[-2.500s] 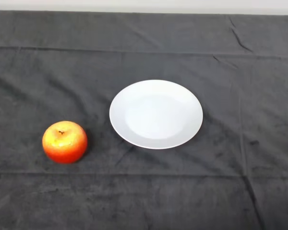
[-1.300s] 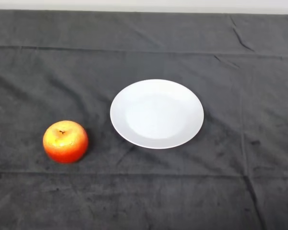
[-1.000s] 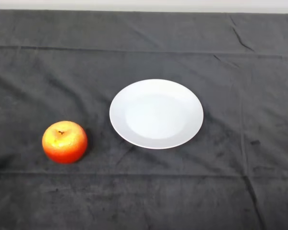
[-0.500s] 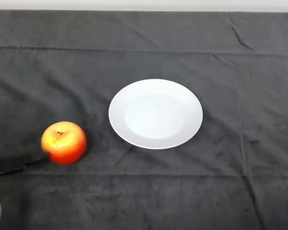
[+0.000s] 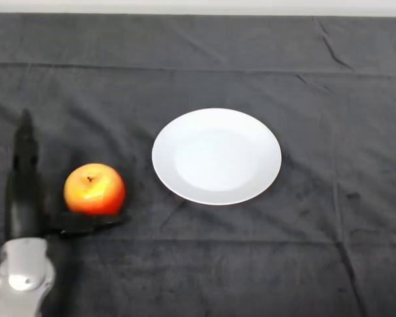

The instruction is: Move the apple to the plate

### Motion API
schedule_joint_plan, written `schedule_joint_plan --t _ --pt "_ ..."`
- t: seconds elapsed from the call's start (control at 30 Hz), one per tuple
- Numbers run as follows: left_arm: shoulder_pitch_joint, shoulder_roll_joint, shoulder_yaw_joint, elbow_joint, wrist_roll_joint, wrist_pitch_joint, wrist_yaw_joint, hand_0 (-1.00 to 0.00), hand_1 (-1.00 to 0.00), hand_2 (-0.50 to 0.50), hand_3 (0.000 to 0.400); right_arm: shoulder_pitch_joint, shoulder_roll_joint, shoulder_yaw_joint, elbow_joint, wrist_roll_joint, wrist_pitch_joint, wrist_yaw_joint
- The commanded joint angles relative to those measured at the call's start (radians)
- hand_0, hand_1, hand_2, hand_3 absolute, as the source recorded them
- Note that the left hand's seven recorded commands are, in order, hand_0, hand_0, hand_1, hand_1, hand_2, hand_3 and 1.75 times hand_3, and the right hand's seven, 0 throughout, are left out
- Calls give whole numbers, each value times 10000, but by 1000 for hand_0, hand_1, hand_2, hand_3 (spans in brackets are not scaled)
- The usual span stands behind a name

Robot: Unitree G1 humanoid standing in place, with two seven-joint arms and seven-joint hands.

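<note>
A red and yellow apple (image 5: 94, 189) stands on the dark cloth at the left, stem up. An empty white plate (image 5: 216, 156) lies to its right, a short gap away. My left hand (image 5: 24, 191) has come in from the lower left and is open. Its straight fingers (image 5: 25, 148) reach up along the apple's left side, and the thumb (image 5: 92, 224) lies flat just below the apple. The apple sits in the gap between them; I cannot tell whether either touches it.
The silver-grey forearm (image 5: 21, 277) fills the lower left corner. Dark cloth (image 5: 330, 251) covers the whole table, with creases at the back right.
My arm and hand have risen into view from the lower left and now bracket the apple. The apple has shifted slightly right and up.
</note>
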Motion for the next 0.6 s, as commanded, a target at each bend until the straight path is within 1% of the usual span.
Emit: schedule_joint_plan --t 0.03,0.07,0.1,0.13,0.4,0.6 --pt "-481 -5 -176 423 -65 104 -34 -149 0 -75 60 75 -170 -144 -70 -58 -58 -65" --pt "-544 -14 -282 546 -91 80 -53 -729 -75 -327 292 75 -170 -144 -70 -57 -58 -66" --pt "-583 -16 -354 635 -109 58 -68 -1000 -757 -122 400 75 -171 -144 -70 -56 -57 -66" --pt "-617 -13 -423 722 -127 32 -85 -1000 -1000 0 400 75 -171 -144 -69 -55 -57 -66" --pt "-823 74 -907 1182 -182 -6 -161 -1000 -1000 0 400 72 -175 -146 -60 -48 -53 -65" --pt "-1024 152 -1124 1102 -141 289 -128 -1000 -1000 0 400 69 -178 -147 -53 -44 -52 -63"
